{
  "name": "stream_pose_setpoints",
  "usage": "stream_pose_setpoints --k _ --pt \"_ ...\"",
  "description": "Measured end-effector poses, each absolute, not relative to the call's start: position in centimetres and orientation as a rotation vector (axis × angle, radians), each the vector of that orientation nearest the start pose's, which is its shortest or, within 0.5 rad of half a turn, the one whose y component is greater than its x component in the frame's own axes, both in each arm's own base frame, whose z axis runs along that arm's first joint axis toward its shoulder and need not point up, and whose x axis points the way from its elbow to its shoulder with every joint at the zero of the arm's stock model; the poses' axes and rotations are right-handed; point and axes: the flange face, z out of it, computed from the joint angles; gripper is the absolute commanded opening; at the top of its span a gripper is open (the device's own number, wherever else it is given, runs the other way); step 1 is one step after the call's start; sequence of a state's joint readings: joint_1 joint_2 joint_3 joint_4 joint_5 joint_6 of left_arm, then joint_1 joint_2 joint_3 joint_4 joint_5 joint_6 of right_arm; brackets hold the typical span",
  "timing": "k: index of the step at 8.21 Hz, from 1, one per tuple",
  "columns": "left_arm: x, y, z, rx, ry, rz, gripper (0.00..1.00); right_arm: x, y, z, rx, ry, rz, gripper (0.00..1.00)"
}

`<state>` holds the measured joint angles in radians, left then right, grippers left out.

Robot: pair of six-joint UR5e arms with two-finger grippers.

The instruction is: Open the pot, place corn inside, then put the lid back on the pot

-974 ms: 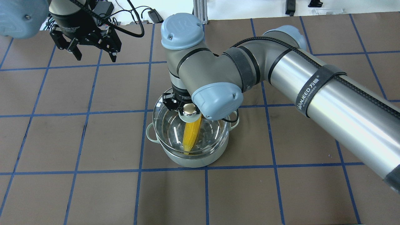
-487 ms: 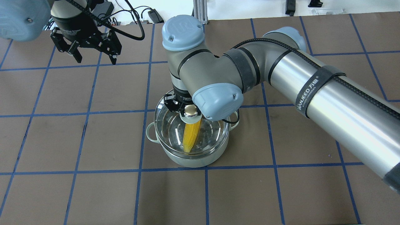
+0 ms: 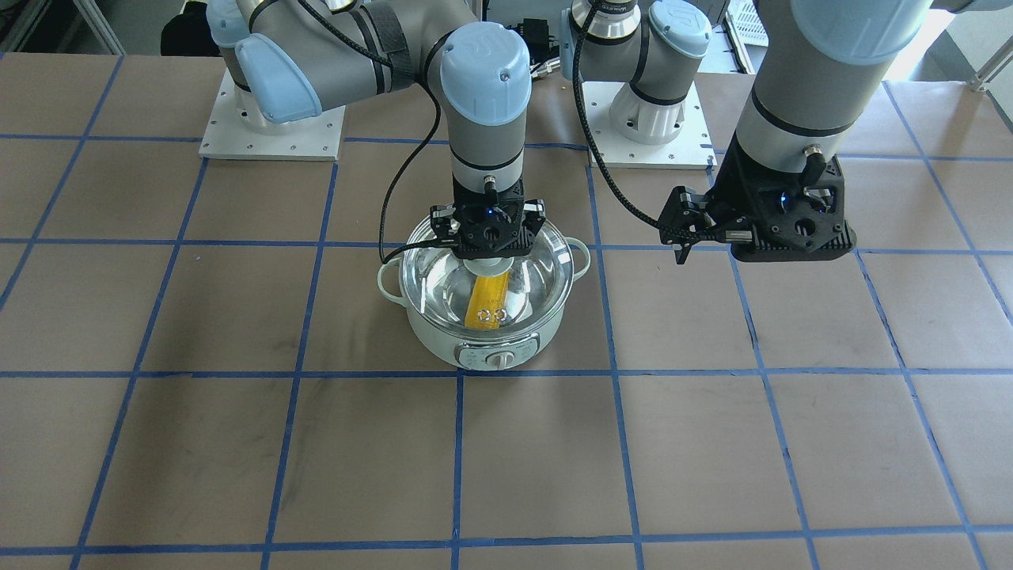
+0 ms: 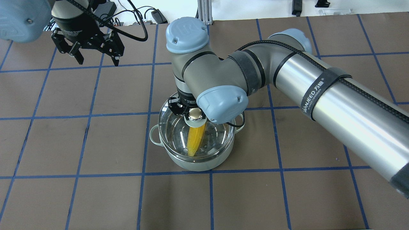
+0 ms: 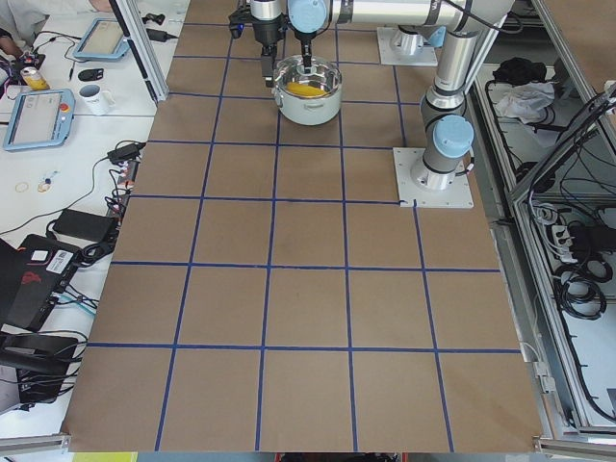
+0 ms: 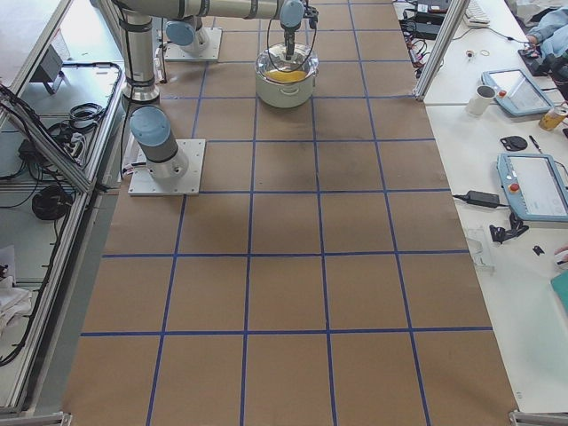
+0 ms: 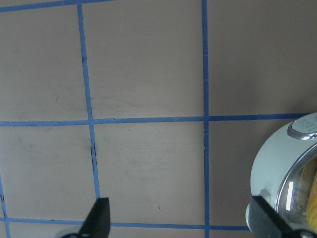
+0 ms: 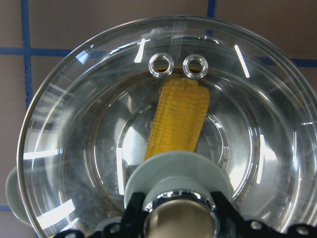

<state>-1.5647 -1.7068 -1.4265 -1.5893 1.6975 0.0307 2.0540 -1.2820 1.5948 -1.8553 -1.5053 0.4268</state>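
Note:
The pale mint-green pot stands mid-table, its dial facing the far side. The yellow corn lies inside it, seen through the glass in the right wrist view. The clear glass lid covers the pot; I cannot tell whether it rests on the rim or sits just above it. My right gripper is shut on the lid's knob from above. My left gripper hangs open and empty over the table, far to the left of the pot, whose edge shows in its wrist view.
Brown table cover with a blue tape grid. The right arm's forearm crosses over the table's right half. Cables and a power brick lie at the far table edge. An operator bench with tablets runs along one side of the table.
The lid with the right gripper on its knob has shifted slightly down onto the pot. The left gripper is still open.

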Motion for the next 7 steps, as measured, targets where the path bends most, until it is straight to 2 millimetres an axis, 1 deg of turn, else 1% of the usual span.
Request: stream_pose_setpoints --k 7 --pt "-11.61 -54.90 48.73 0.055 3.014 0.020 1.00 39.77 -45.59 34.61 -0.055 3.097 0.114 0.00"
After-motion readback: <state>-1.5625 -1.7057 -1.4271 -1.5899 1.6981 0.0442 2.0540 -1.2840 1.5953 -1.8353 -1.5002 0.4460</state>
